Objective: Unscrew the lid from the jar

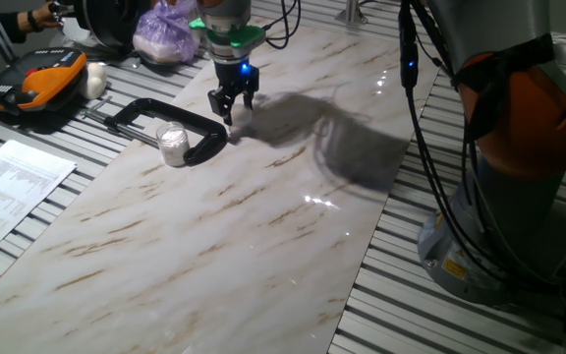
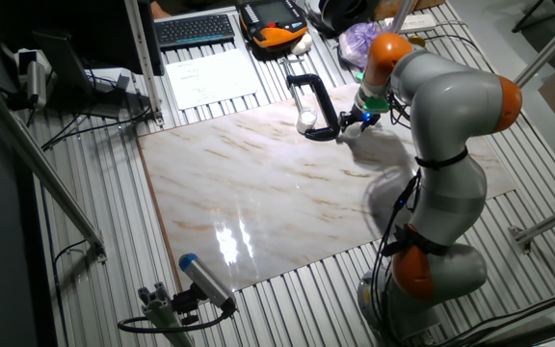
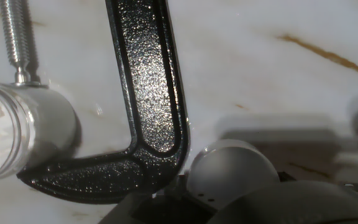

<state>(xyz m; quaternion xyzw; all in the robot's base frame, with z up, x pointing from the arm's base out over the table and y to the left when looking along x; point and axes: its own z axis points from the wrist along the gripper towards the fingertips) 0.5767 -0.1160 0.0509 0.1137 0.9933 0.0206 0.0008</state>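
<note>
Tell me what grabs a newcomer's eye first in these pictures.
The black metal C-clamp lying on the marble table stands out, pinning a small translucent white jar in its mouth. Just beside it, the gripper under a green ring hangs low over the marble, with a small round whitish lid at its fingers.

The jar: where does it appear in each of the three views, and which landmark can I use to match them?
One fixed view: the jar is left of centre, inside the black C-clamp.
The other fixed view: the jar is at upper centre, beside the same clamp.
Hand view: the jar is at the left edge, under the clamp screw.
Shared landmark: the black C-clamp.
</note>
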